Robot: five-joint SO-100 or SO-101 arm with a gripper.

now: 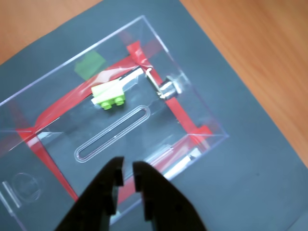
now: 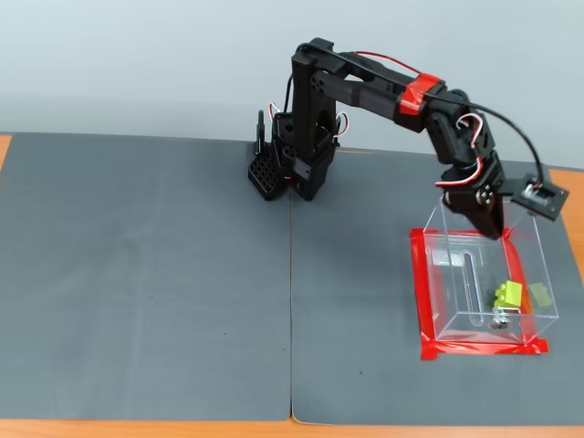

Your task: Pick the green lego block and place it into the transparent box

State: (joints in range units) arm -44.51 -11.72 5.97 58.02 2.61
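Observation:
The green lego block (image 1: 111, 98) (image 2: 507, 295) lies on the floor of the transparent box (image 1: 195, 103) (image 2: 456, 306), close to the small metal fitting (image 1: 168, 86) at one end. It rests tilted, with its studs facing sideways in the wrist view. My gripper (image 1: 128, 168) (image 2: 495, 230) hangs above the opposite end of the box, over its rim. Its black fingers are a narrow gap apart and hold nothing. A long slot (image 1: 113, 132) runs along the box floor between the gripper and the brick.
Red tape (image 2: 424, 301) frames the base of the box on the grey mat (image 2: 164, 274). A dull green reflection (image 1: 89, 65) shows on a box wall. Wooden tabletop (image 1: 260, 53) borders the mat. The arm's base (image 2: 301, 164) stands at the mat's far middle.

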